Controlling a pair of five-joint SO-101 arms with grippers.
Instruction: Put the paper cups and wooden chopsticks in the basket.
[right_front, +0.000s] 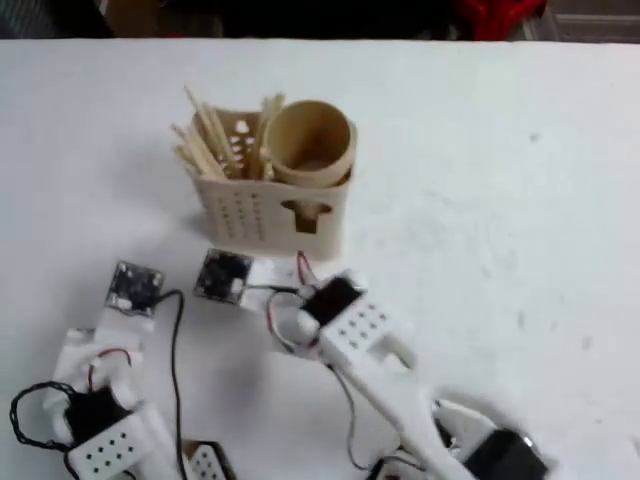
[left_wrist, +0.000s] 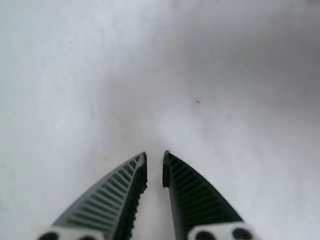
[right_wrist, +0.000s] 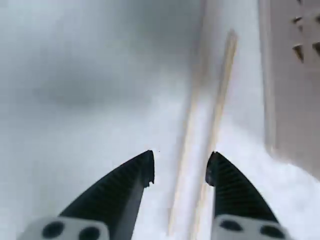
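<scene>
1. The basket (right_front: 268, 218), a pale perforated box, stands upright on the white table (right_front: 500, 200), near its middle.
2. A paper cup (right_front: 310, 142) sits upright in the basket's right part, its open mouth rising above the rim.
3. A bundle of wooden chopsticks (right_front: 205, 145) stands in the basket's left part, beside the cup. The sticks lean outward and fan above the rim.
4. Two loose chopsticks (right_wrist: 220, 95) lie flat on the table, side by side, just beside the basket's wall (right_wrist: 295, 100) and roughly parallel to it.
5. The right gripper (right_wrist: 179, 167) is low over the table by the front of the basket. Its fingers are spread apart with the two loose chopsticks running between them, and neither finger visibly presses on the sticks.
6. The left gripper (left_wrist: 155, 160) hangs over bare table, well apart from the basket. Its fingers are drawn almost together, with a thin slit between the tips and nothing held.
7. In the high view, the left arm sits at the near left edge and the right arm reaches in from the near right.
</scene>
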